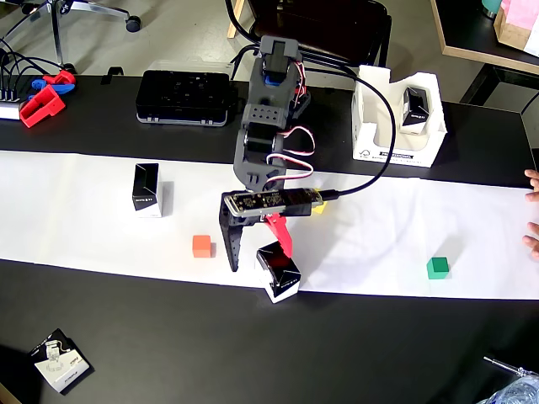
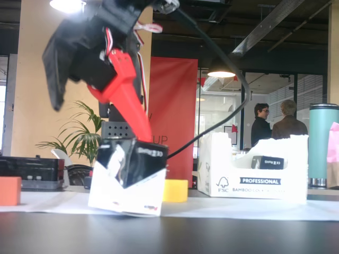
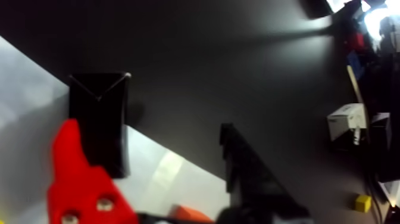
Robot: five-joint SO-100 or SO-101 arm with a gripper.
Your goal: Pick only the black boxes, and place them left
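Note:
One black box (image 1: 280, 273) stands at the front edge of the white paper strip (image 1: 379, 244) and looks slightly tilted in the fixed view (image 2: 132, 169). My gripper (image 1: 259, 259) is open just above it. The red finger (image 2: 127, 95) rests its tip on the box's top, and the black finger (image 1: 232, 240) stands apart to the left in the overhead view. In the wrist view the box (image 3: 98, 113) sits at the red finger's tip (image 3: 74, 167), not in the gap. A second black box (image 1: 146, 190) stands at the paper's left. A third (image 1: 414, 109) sits in a white tray (image 1: 370, 139).
An orange cube (image 1: 201, 246) lies just left of the gripper, a green cube (image 1: 437, 268) at the right, and a yellow cube (image 2: 175, 190) behind the arm. A flat black device (image 1: 184, 97) stands at the back. A small carton (image 1: 61, 360) lies front left. A hand (image 1: 532, 210) shows at the right edge.

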